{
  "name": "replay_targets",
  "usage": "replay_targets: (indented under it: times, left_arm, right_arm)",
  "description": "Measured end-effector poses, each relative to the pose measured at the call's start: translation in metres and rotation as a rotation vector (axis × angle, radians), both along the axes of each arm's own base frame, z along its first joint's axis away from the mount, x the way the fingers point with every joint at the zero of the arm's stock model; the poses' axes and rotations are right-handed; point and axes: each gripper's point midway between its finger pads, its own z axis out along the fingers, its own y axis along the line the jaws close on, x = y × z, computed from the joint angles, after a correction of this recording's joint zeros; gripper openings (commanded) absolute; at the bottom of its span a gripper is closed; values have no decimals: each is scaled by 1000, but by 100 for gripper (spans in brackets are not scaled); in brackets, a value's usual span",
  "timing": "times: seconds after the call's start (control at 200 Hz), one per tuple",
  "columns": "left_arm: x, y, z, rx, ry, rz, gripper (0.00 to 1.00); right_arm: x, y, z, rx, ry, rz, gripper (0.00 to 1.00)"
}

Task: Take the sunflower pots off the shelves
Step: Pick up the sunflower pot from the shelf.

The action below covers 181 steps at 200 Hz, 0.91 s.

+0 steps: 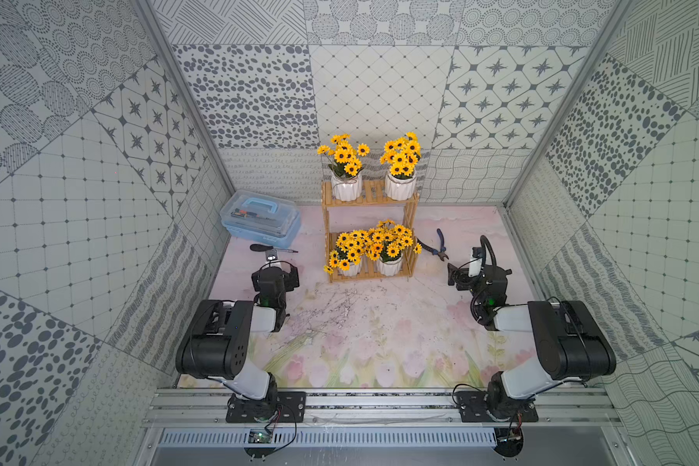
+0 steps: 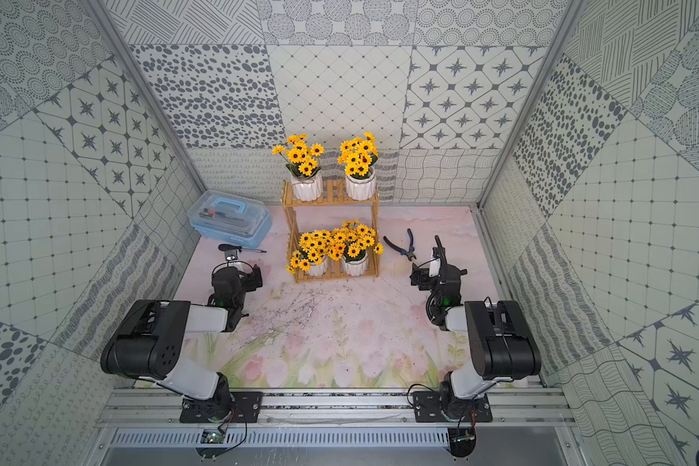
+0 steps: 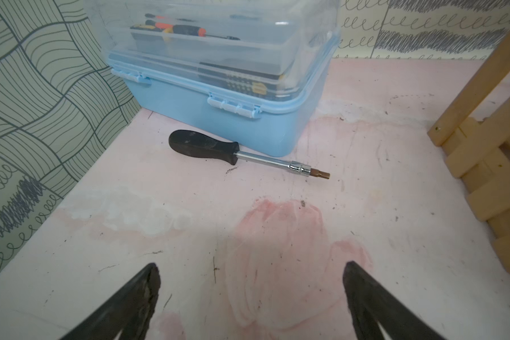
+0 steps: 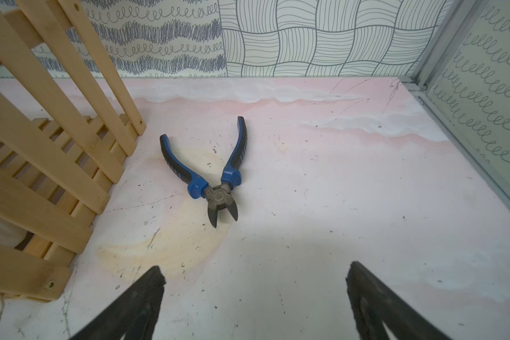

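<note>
Four sunflower pots stand on the shelves (image 1: 368,203) at the back middle of the table. Two are on the upper tier, the left pot (image 1: 346,189) and the right pot (image 1: 400,187). Two more share the lower tier, one on the left (image 1: 351,269) and one on the right (image 1: 390,267), with their flowers overlapping. My left gripper (image 3: 251,268) is open over bare table, left of the shelves (image 3: 483,164). My right gripper (image 4: 255,269) is open and empty, right of the shelves (image 4: 56,164). Neither touches a pot.
A pale blue toolbox (image 1: 259,220) sits at the back left, with a black-handled screwdriver (image 3: 206,145) lying in front of it. Blue-handled pliers (image 4: 218,176) lie open just right of the rack. Patterned walls close in on three sides.
</note>
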Motion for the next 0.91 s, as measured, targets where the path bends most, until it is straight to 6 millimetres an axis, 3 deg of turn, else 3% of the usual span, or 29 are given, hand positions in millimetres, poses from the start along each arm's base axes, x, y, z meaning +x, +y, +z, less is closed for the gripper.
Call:
replay_targets:
  times: [0.905]
  left_arm:
    - [0,0,0,0,0,0,97]
  right_arm:
    - [0,-1,0,20,1,0,98]
